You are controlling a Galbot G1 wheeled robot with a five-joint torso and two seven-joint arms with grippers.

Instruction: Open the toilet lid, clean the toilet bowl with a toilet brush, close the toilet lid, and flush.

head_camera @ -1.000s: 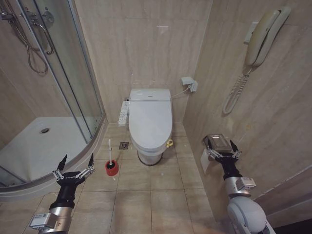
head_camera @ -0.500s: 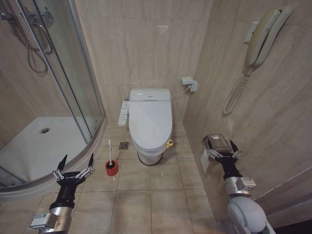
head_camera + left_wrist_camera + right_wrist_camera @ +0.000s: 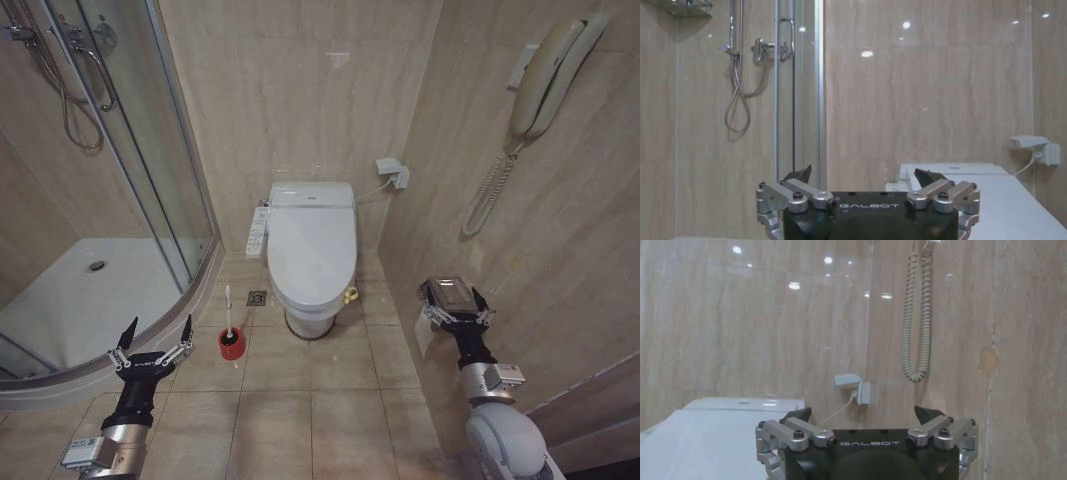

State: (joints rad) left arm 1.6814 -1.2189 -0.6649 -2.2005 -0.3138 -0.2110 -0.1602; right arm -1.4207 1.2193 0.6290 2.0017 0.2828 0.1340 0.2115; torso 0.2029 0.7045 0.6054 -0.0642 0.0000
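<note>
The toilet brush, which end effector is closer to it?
Left. The left end effector is open, just to the left of the brush; the right end effector is open by the right wall, beyond the toilet.

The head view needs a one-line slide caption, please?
Open left gripper and right gripper face the closed glossy white toilet lid.

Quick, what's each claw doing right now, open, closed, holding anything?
Left claw: open, holding nothing, low near the shower edge.
Right claw: open, holding nothing, beside the right wall.
</note>
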